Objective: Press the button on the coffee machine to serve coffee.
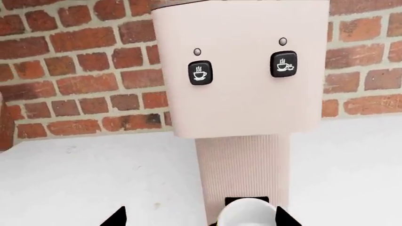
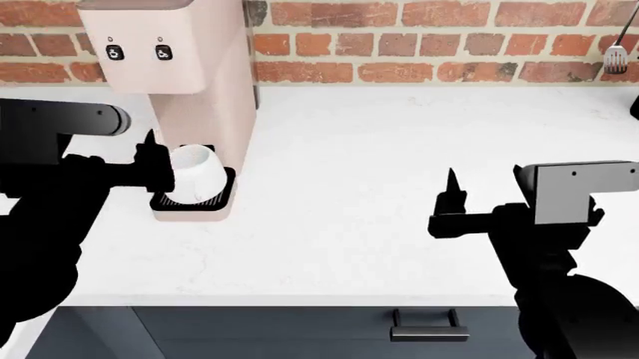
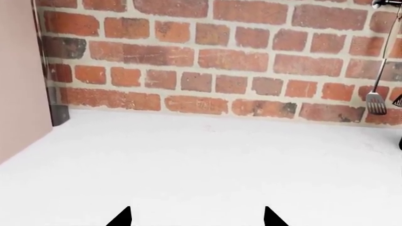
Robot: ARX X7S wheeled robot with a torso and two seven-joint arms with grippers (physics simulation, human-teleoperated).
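The coffee machine (image 2: 185,82) stands at the back of the white counter (image 2: 399,172), against the brick wall (image 2: 450,41), directly ahead of the left claw (image 2: 160,176). That claw is open, its dark fingertips (image 1: 116,217) spread with nothing between them; beyond them to the right is a white cup (image 2: 194,172) that sits on the black drip tray (image 2: 194,200) under the machine's overhanging head. Whether the fingers touch the cup cannot be told. Above the claw, on the head's front face, are two small dark buttons: a single-cup button (image 1: 199,73) and a button with two cups (image 1: 283,64), each with a small round light just above it. The head's lower edge overhangs the ribbed column behind the cup, so the space around the claw is bounded by column, tray and overhang.

The right claw (image 2: 450,206) hangs well apart from the machine over bare counter, its two tips (image 3: 122,217) spread open with nothing between them. Ahead of it the counter runs unbroken to the wall; the machine's side edge shows far off toward the left arm, and a spatula (image 3: 377,101) hangs on the wall at the opposite side. Below the counter's front edge is a dark drawer with a handle (image 2: 427,327).
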